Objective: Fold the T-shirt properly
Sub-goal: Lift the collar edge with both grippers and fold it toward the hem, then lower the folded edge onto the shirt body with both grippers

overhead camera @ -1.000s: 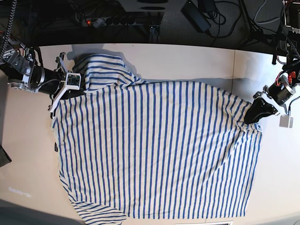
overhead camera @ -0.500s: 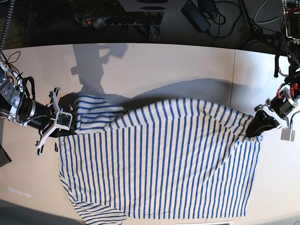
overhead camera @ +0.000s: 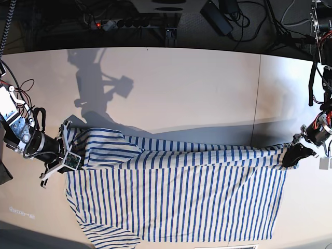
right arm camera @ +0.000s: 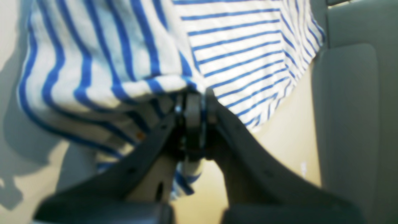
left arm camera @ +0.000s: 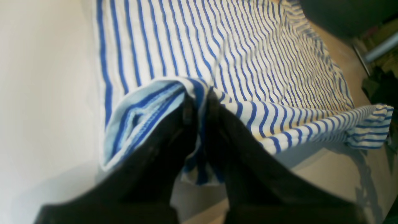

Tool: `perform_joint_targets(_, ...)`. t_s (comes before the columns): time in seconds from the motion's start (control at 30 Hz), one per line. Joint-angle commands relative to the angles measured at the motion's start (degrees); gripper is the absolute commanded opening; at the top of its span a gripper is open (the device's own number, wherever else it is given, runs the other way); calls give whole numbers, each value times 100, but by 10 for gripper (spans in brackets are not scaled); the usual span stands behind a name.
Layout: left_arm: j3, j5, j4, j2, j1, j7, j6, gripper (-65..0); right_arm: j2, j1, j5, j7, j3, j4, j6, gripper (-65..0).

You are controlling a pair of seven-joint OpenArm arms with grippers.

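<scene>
The T-shirt (overhead camera: pixel 176 207), white with narrow blue stripes, lies on the near half of the table, and its far edge is lifted into a taut band between my two grippers. At the right of the base view my left gripper (overhead camera: pixel 288 157) is shut on one corner of that edge. The left wrist view shows its black fingers (left arm camera: pixel 174 130) pinching a fold of the T-shirt (left arm camera: pixel 248 46). My right gripper (overhead camera: pixel 77 151) at the left is shut on the other end. In the right wrist view it (right arm camera: pixel 194 102) clamps bunched striped cloth (right arm camera: pixel 233 46).
The pale table (overhead camera: pixel 197 93) stretches bare behind the shirt, with a seam near its right side. A power strip (overhead camera: pixel 135 22), a black adapter (overhead camera: pixel 218 15) and cables lie beyond the far edge. The shirt's lower hem reaches the table's front edge.
Both grippers have carried the shirt's far edge toward the near side, the right one farthest. The cloth that covered the back of the table now overlaps the near half.
</scene>
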Motion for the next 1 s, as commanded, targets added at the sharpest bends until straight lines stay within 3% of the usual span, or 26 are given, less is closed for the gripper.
perform_joint_targets(0.0, -55, -26, -22, -127, -212, -251, -97, -650, 33, 225, 2, 46, 79, -68, 372, -650)
perform_joint_targets(0.13, 0, 433, -363, -127, -520, -516, -97, -650, -310, 422, -20, 46, 76, -551, 372, -650)
perform_joint_targets(0.27, 323, 514, -535, -127, -723, -662, -97, -650, -636, 601, -155, 66, 72, -949, 372, -650)
perform_joint_targets(0.4, 610, 1272, -542, -109, -844, -1147, -97, -479, -879, 717, -125, 68, 72, -1287, 367, -650)
perform_joint_targets(0.43, 643, 1392, -542, -111, -848, -1235, -97, -439, -922, 745, -96, 66, 72, -1368, 365, -611)
perform_joint_targets(0.5, 658, 1436, -542, -111, -846, -1274, -97, -396, -960, 776, 103, 66, 72, -1508, 363, -337)
perform_joint_targets(0.53, 658, 1436, -542, -107, -846, -1274, -97, -391, -968, 793, 243, 66, 72, -1576, 337, -234)
perform_joint_targets(0.57, 658, 1440, -542, -107, -848, -1281, -97, -391, -979, 831, 374, 63, 74, -1624, 337, -202)
perform_joint_targets(0.87, 658, 1593, -538, 20, -1322, -1276, -20, -395, -1130, 1152, 2205, 13, 352, -1670, 358, -205)
perform_joint_targets(0.97, 658, 1993, -538, 111, -1421, -1285, -17, -407, -1397, 1139, 2730, -472, 658, -1727, 365, -205)
